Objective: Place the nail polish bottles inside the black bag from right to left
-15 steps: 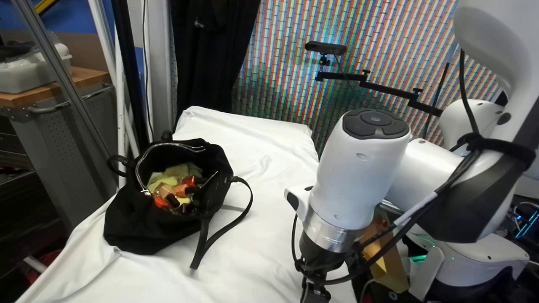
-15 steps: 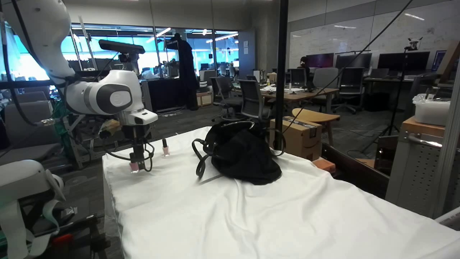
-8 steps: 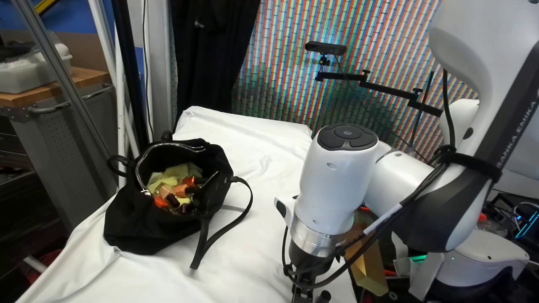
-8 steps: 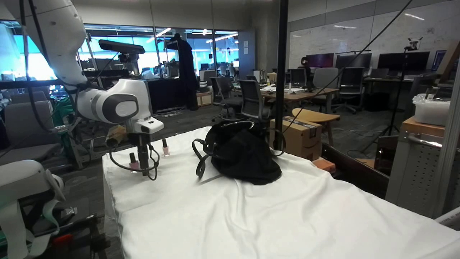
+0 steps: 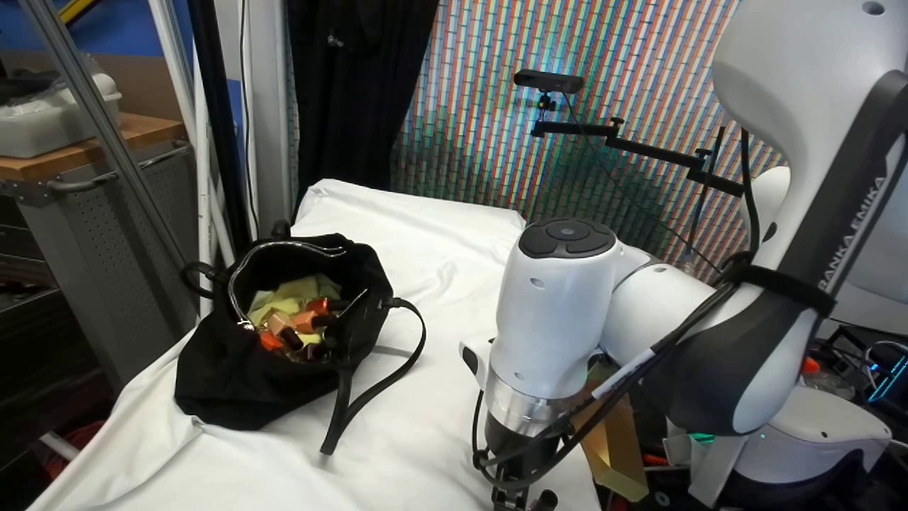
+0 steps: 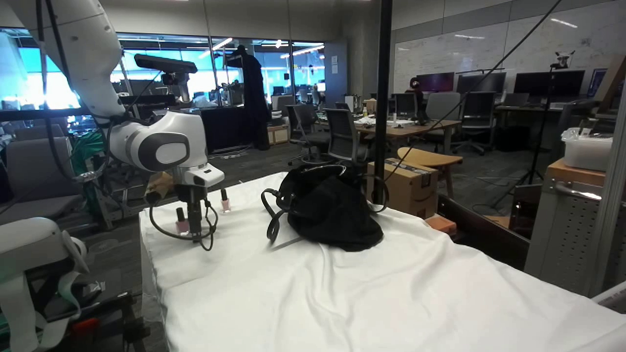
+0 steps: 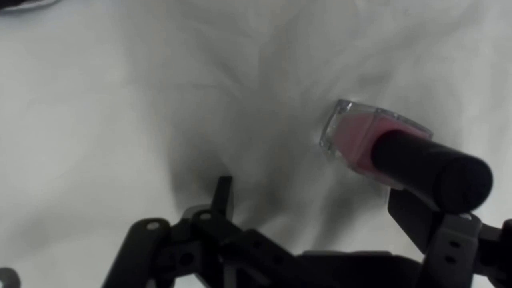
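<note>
A near pink bottle [image 6: 181, 224] and a far pink bottle [image 6: 225, 201] stand upright on the white cloth [image 6: 274, 303], left of the black bag [image 6: 337, 215] in an exterior view, still to be packed, while several polish bottles [image 5: 305, 321] already lie inside it. Your gripper [image 7: 310, 194], spread wide and holding nothing, hangs just beside the near pink bottle, lower and closer to the bag than a second ago.

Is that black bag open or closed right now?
Open. In an exterior view the black bag gapes at the top, showing its yellow-green lining and several nail polish bottles inside.
</note>
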`<state>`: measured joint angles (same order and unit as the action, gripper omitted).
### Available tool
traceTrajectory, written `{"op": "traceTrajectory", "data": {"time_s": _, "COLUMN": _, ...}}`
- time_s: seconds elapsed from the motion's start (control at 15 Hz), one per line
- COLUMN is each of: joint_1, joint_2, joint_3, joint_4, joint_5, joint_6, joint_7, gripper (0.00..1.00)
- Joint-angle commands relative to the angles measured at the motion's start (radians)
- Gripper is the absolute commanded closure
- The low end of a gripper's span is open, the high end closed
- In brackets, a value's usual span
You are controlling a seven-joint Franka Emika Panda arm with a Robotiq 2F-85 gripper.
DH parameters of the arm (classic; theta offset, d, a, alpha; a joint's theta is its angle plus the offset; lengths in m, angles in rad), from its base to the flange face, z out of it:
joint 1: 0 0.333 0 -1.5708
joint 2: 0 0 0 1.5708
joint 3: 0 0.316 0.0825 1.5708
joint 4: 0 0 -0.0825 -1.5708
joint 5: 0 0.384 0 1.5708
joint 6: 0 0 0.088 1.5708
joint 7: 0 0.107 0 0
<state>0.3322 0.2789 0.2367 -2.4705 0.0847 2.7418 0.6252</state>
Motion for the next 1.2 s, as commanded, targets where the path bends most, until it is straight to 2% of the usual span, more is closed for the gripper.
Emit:
{"op": "traceTrajectory", "data": {"time_s": 0.0, "joint_1": 0.018, "joint_2": -0.019, "joint_3": -0.010, "joint_4": -0.005, "joint_5": 0.014, "joint_6": 0.011, "joint_7": -0.011, "gripper": 0.00}}
{"op": "traceTrajectory", "data": {"time_s": 0.67, "joint_1": 0.086, "joint_2": -0.100, "joint_3": -0.029, "joint_4": -0.054, "joint_5": -0.061, "joint_6": -0.003, "joint_7": 0.079, "gripper": 0.00}}
{"op": "traceTrajectory", "data": {"time_s": 1.13, "joint_1": 0.091, "joint_2": -0.120, "joint_3": 0.008, "joint_4": -0.078, "joint_5": -0.061, "joint_6": 0.007, "joint_7": 0.089, "gripper": 0.00}}
